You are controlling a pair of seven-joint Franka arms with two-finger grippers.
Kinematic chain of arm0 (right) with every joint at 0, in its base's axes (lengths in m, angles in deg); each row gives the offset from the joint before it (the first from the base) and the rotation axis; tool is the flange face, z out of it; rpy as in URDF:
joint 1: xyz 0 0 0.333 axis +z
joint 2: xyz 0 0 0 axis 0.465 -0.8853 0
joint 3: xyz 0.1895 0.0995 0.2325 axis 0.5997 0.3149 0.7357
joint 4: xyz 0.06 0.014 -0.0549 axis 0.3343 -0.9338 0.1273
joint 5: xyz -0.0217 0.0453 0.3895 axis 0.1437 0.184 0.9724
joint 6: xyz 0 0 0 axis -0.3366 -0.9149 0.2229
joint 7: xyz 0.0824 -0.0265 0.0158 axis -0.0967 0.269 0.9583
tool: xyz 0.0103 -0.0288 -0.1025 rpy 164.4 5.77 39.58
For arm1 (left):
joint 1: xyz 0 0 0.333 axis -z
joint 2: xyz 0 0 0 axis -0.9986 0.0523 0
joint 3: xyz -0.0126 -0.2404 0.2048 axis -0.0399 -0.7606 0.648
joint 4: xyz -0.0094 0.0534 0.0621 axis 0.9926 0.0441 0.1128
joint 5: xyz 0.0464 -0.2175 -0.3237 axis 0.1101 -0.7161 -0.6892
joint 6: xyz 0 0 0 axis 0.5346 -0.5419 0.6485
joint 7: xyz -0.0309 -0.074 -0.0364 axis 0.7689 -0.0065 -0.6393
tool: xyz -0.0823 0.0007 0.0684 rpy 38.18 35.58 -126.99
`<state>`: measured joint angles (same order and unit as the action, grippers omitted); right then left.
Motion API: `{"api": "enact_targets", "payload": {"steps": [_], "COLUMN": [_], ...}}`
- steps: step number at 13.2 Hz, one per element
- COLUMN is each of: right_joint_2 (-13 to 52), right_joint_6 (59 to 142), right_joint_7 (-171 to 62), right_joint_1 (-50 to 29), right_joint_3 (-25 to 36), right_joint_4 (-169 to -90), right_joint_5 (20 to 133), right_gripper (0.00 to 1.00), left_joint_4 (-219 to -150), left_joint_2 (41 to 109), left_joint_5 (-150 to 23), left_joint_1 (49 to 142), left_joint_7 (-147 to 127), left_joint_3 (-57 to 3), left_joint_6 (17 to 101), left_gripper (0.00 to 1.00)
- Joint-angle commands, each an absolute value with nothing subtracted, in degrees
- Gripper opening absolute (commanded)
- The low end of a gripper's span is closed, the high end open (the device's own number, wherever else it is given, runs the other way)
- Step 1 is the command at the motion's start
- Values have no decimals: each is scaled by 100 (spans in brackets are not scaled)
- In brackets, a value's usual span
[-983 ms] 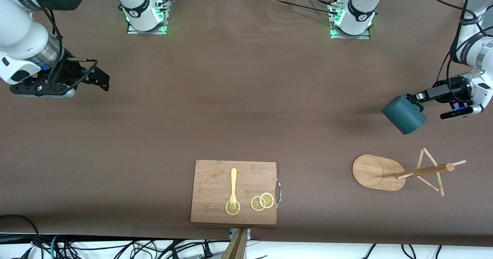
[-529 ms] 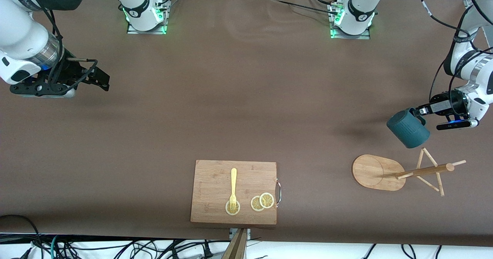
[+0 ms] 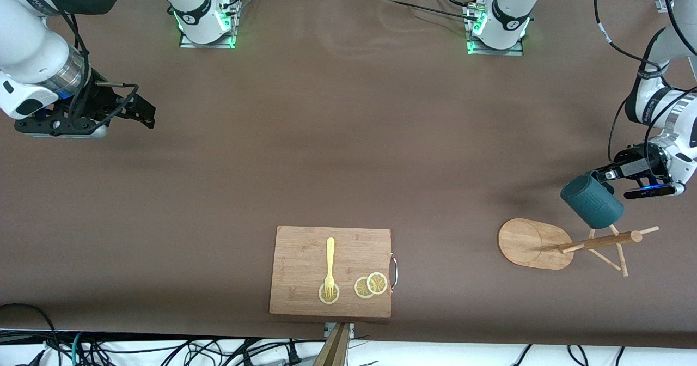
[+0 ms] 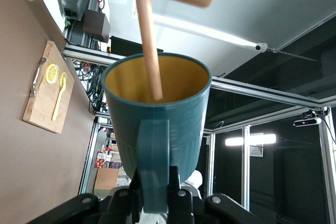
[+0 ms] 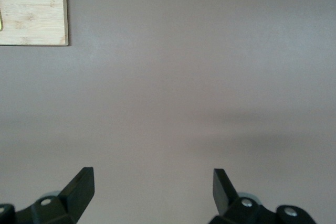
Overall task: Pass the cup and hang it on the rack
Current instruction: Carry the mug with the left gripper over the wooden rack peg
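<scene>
The cup [image 4: 156, 124] had a rack [image 3: 566, 243] peg in its mouth, the left gripper [image 4: 155, 190] pinching its handle, while the waiting right gripper [image 5: 153, 186] gaped wide over bare counter [image 3: 326, 137].

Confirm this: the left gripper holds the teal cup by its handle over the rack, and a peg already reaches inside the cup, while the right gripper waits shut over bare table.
One detail is wrong: the right gripper waits open, its fingers spread apart in the right wrist view. The rest stands: the left gripper holds the cup by its handle over the rack, a peg reaching inside.
</scene>
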<state>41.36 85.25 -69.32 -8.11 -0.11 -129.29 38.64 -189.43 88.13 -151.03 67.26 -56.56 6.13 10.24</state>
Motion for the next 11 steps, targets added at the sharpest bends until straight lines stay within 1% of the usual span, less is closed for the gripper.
{"api": "enact_targets", "payload": {"steps": [1,6,9,10,11], "right_joint_2": [4105,4105,4105,4105,4105], "right_joint_6": [8438,8438,8438,8438,8438], "right_joint_7": [-6896,-6896,-6896,-6896,-6896], "right_joint_1": [-793,-793,-793,-793,-793], "right_joint_3": [-15,-15,-15,-15,-15], "right_joint_4": [-12821,-12821,-12821,-12821,-12821], "right_joint_5": [3883,3883,3883,3883,3883], "right_gripper": [100,100,100,100,100], "left_joint_4": [-18675,-18658,-18517,-18517,-18517], "left_joint_2": [9153,9390,9584,9601,9619], "left_joint_5": [-15369,-15738,-15774,-15774,-15774], "left_joint_1": [6600,6529,6485,6485,6485], "left_joint_7": [-5587,-5578,-5587,-5596,-5604], "left_joint_3": [546,537,546,546,546], "left_joint_6": [784,617,564,555,572], "left_gripper": [0,0,0,4,11]}}
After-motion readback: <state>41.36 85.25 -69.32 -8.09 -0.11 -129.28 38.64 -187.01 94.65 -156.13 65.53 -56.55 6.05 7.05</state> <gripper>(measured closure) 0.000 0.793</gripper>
